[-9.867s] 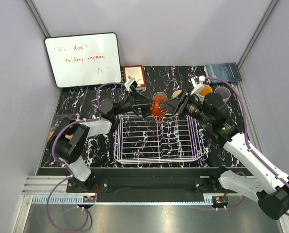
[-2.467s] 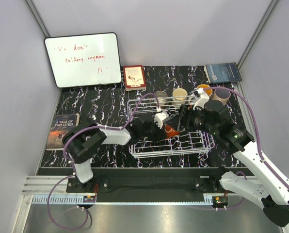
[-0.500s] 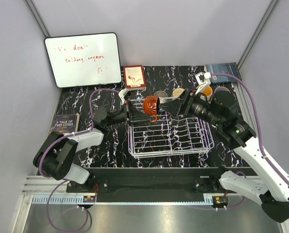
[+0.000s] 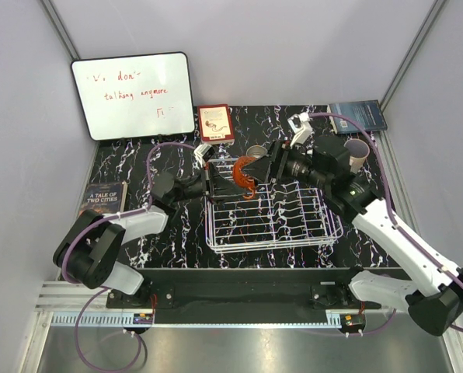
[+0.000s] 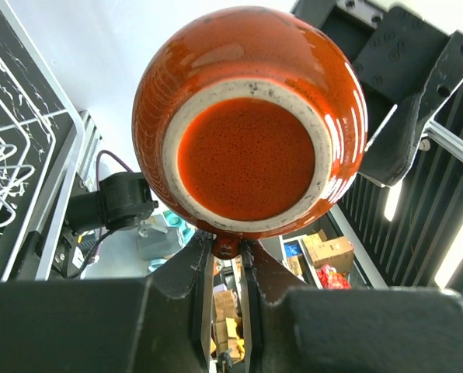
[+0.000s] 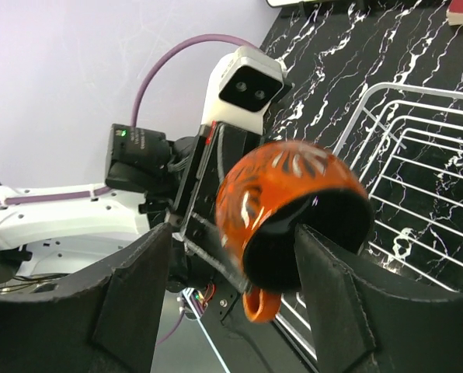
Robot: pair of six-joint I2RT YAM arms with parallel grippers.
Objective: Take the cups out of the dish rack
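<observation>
Reddish-orange mug [image 4: 247, 172] aloft over the far edge of the white dish rack [image 4: 270, 217], my left fingers [image 5: 186, 273] pinching its handle, my right fingers [image 6: 130, 303] wide, seemingly straddling its mouth

White-and-black arms [image 4: 402, 241], purple cables [image 4: 173, 144]

A robot lab test booth: plain pale walls [image 4: 294, 47] close in a black marbled desk [image 4: 130, 159], two robot arms [image 4: 402, 247] are mounted by a metal rail [image 4: 239, 318] along its near edge with purple cables [image 4: 169, 144] trailing, and a scribbled whiteboard [image 4: 133, 95] leans at the far left corner.
</observation>
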